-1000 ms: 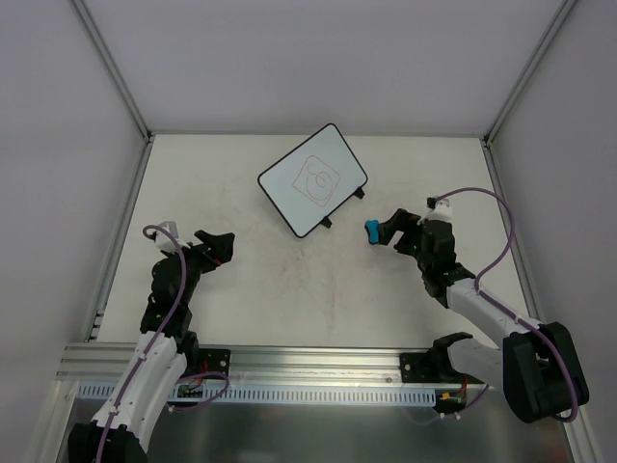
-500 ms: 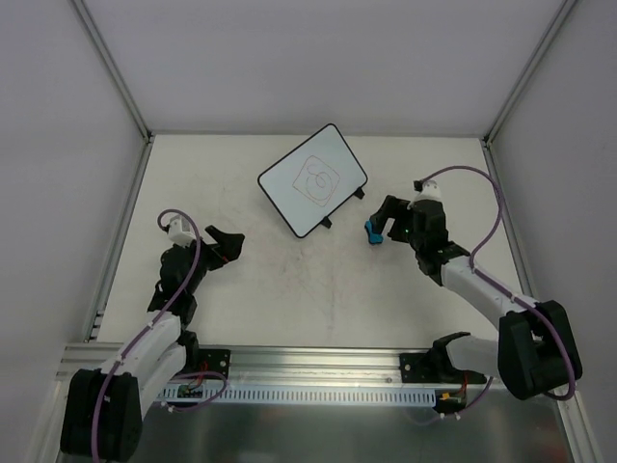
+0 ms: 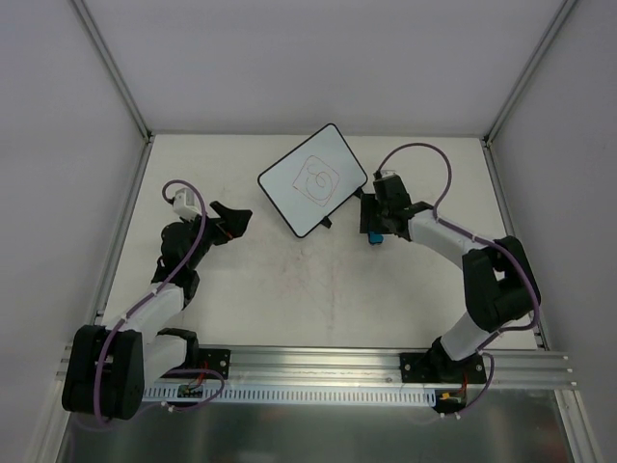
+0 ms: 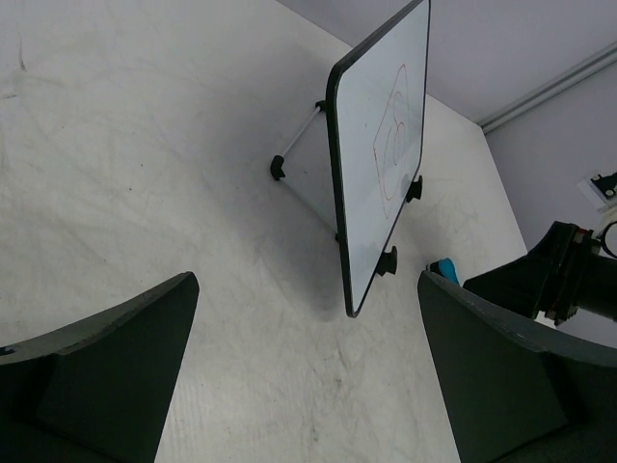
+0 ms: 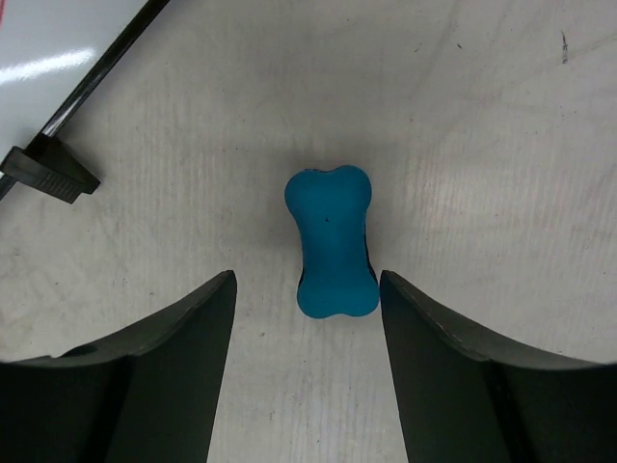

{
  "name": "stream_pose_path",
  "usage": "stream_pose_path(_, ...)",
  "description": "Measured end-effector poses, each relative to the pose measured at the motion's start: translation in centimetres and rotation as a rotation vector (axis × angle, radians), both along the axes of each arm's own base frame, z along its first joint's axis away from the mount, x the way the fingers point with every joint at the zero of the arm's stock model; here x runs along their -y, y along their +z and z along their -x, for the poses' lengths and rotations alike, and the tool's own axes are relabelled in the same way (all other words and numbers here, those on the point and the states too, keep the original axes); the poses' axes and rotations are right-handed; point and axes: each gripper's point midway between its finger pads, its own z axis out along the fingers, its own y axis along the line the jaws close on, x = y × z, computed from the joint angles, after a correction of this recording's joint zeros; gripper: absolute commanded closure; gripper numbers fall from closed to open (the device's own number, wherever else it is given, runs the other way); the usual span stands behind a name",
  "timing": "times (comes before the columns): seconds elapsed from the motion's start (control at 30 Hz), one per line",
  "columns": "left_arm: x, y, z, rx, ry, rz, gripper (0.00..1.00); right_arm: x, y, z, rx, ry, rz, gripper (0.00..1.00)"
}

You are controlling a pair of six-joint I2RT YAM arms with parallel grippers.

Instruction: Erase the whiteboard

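The whiteboard stands tilted on small black feet at the back middle of the table, with a faint red scribble on its face. The left wrist view has it nearly edge-on; its corner and one foot show in the right wrist view. A blue eraser block lies on the table just right of the board. My right gripper hangs over the eraser, open, its fingertips either side of the near end, the right one almost touching. My left gripper is wide open and empty, left of the board.
The table is bounded by a metal frame and white walls. The board's support leg sticks out behind it. My right arm shows dark at the right of the left wrist view, beside the eraser.
My right gripper has moved a little left and down to the eraser, and its jaws have narrowed around it. My left gripper has crept a little right and back.
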Motion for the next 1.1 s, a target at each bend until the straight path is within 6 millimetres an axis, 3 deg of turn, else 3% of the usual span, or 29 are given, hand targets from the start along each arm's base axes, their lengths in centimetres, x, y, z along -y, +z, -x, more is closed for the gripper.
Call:
stream_pose_path(0.43, 0.0, 0.2, 0.4, 0.019, -0.024, -0.051, 0.01, 0.6, -3.3, 0.8, -0.162, 0.021, 0.110, 0.37)
stream_pose_path(0.87, 0.0, 0.3, 0.4, 0.025, -0.026, -0.062, 0.01, 0.9, -3.6, -0.1, -0.162, 0.025, 0.155, 0.43)
stream_pose_path(1.03, 0.0, 0.2, 0.4, 0.028, -0.029, -0.070, 0.01, 1.1, -3.8, -0.4, -0.163, 0.029, 0.173, 0.55)
stream_pose_path(1.1, 0.0, 0.2, 0.4, 0.028, -0.031, -0.071, 0.01, 1.1, -3.8, -0.4, -0.161, 0.029, 0.177, 0.55)
